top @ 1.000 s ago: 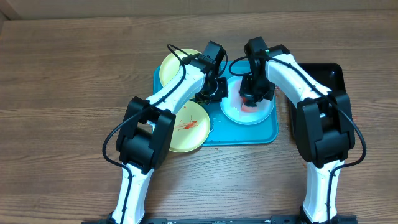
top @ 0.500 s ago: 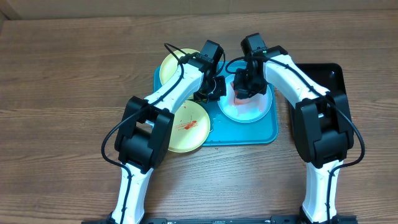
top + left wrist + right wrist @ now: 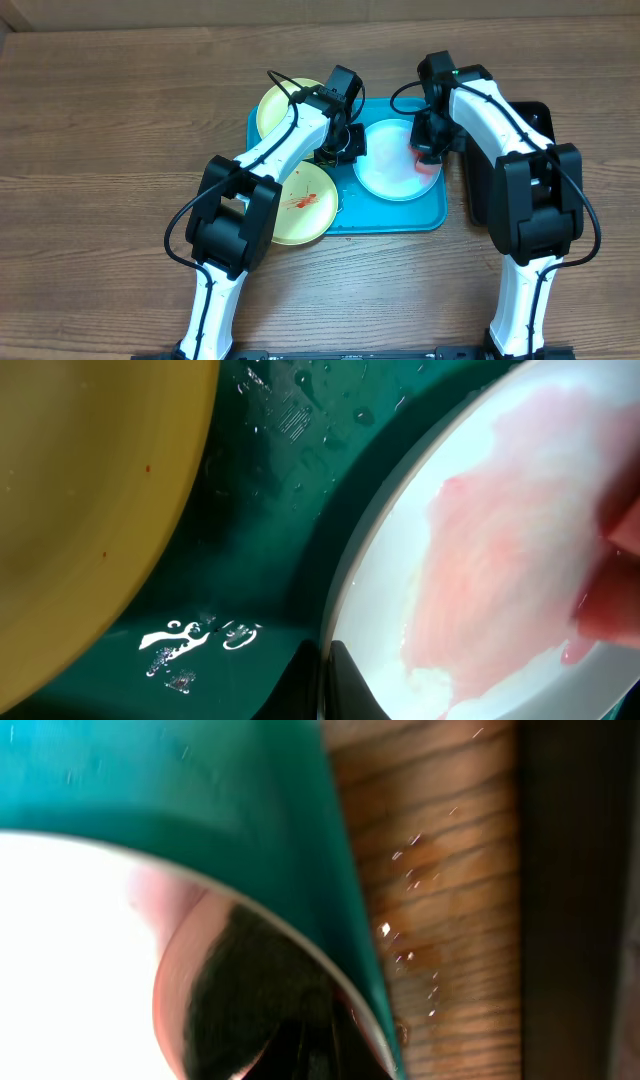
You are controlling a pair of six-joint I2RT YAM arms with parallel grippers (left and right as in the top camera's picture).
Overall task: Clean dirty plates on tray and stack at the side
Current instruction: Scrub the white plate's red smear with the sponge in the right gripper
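I am wiping the pale blue-white plate (image 3: 390,172), which is sitting in the right half of the turquoise tray (image 3: 400,218). My right gripper (image 3: 426,158) is closed on a pink-red lump (image 3: 430,168) - sponge or cloth, I cannot tell - and is pressing it at the plate's right rim. My left gripper (image 3: 345,146) is closed too, with its tip at the plate's left rim. Whether it is pinching the rim or only bracing it, the wrist view is not showing. A thin pink film (image 3: 500,560) is covering much of the plate.

I am judging the main risk to be at the edge. The lump is working right beside the tray's raised rim, so a firm outward stroke could tip the plate up against it or slide it out from under my left fingertip. Dragging the loaded lump back across could also be spreading sauce rather than lifting it.

Room is tight here - the black tray (image 3: 530,118) is lying just beyond the right rim, and my two arms are crowding the tray's middle. One yellow-green plate (image 3: 278,105) is filling the far left corner. The other yellow-green plate (image 3: 300,208), smeared red, is overhanging the near left edge. The bare table (image 3: 120,150) to the left is offering the widest space.
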